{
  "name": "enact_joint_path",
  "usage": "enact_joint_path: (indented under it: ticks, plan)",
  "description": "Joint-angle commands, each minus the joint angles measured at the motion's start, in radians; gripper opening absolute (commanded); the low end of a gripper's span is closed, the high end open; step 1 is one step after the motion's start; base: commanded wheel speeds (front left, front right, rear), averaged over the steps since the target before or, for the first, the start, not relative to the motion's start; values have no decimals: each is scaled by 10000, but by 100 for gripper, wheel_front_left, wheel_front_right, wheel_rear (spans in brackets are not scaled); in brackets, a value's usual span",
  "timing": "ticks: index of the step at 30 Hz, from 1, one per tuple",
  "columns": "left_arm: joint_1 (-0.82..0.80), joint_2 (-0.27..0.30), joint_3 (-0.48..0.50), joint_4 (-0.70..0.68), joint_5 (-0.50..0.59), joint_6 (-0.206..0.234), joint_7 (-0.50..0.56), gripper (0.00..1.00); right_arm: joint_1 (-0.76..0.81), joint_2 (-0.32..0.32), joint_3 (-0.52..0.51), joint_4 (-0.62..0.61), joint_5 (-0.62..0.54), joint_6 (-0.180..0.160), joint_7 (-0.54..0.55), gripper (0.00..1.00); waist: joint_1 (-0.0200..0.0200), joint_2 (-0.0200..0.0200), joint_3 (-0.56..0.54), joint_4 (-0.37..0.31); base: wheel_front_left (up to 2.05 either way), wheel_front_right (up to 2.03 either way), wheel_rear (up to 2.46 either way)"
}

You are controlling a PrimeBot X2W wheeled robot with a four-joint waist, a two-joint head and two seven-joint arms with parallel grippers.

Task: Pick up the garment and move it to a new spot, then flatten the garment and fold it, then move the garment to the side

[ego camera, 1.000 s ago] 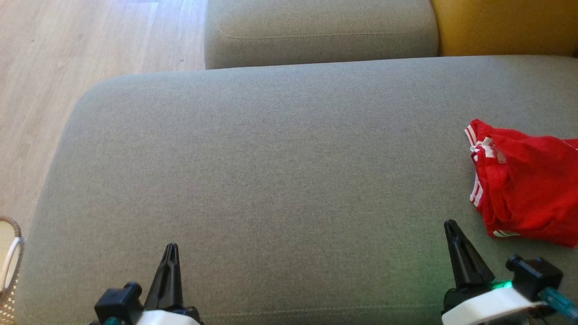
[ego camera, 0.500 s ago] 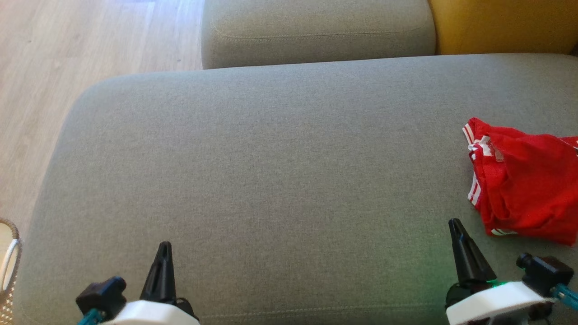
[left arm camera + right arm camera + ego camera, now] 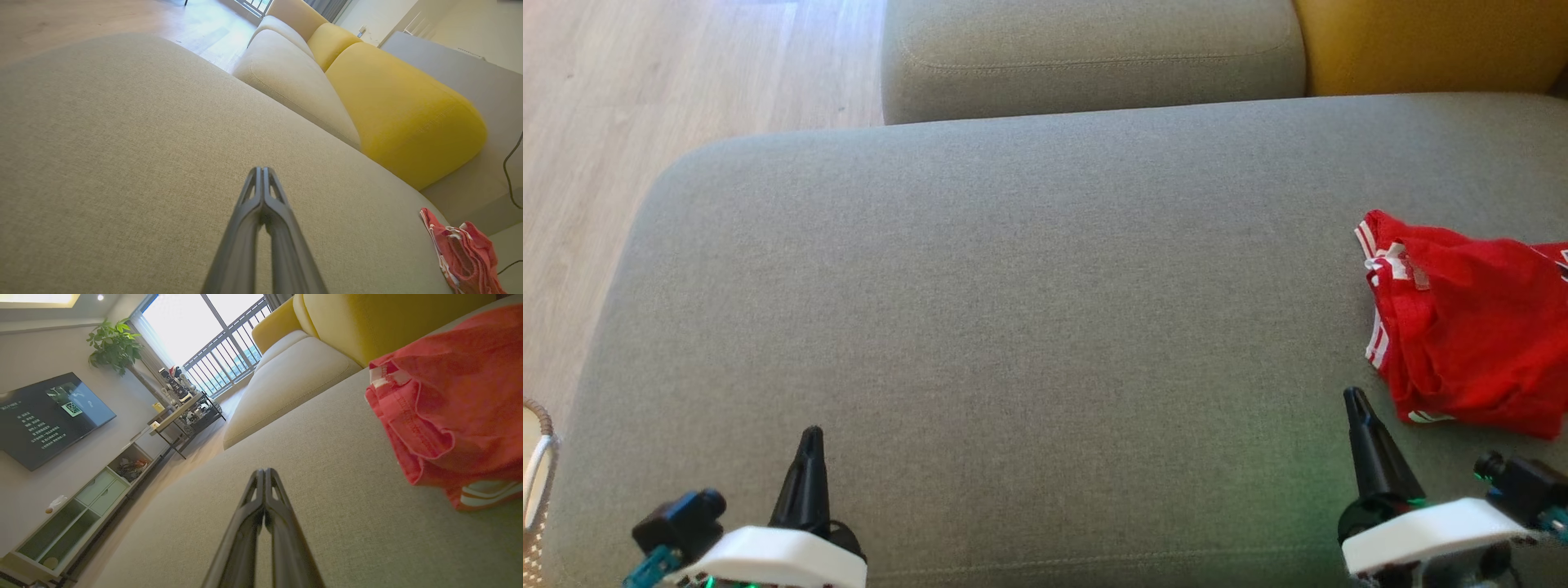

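Two grippers and one garment share one broad grey seat cushion (image 3: 1013, 286). The left gripper (image 3: 810, 433) sits at the lower left of the head view, its two dark fingers pressed together into a single point over bare fabric; whether the tip touches the cushion I cannot tell. The right gripper (image 3: 1354, 396) sits at the lower right, its two fingers likewise pressed together and empty, with the tip near the garment's closest corner but apart from it. The one red garment (image 3: 1470, 335), trimmed with white stripes, lies bunched in loose folds at the right end of the seat cushion, and the head view's edge cuts off its far side. From the right wrist it looms large at the upper right, beside the closed fingers; from the left wrist it is small and well apart, at the lower right corner. Beyond the seat lie one second grey cushion (image 3: 1094, 57) and two yellow cushions (image 3: 404, 114), with wood floor (image 3: 645, 82) to the left and one woven basket (image 3: 535, 457) at the left edge. One television (image 3: 45, 416) and one potted plant (image 3: 114, 345) appear in the right wrist view
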Motion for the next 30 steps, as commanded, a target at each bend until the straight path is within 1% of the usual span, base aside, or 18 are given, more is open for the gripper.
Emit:
enact_joint_path:
  ticks: [1, 14, 30]
  plan:
    - [-536, 151, 253, -232, -305, -76, 50, 0, -586, -192, 14, -280, 322, -1, 90, 0, 0, 0, 2, -7, 0, 0, 0]
    - [-875, 185, 571, 30, -2020, -350, 422, 0, -837, -229, -47, -89, 2019, -2, 464, 0, 0, 0, 26, -79, 0, 0, 0]
    - [-1244, 204, 935, 323, -3838, -645, 840, 0, -1107, -255, -132, 118, 3820, -2, 881, 0, 0, 0, 51, -157, 0, 0, 0]
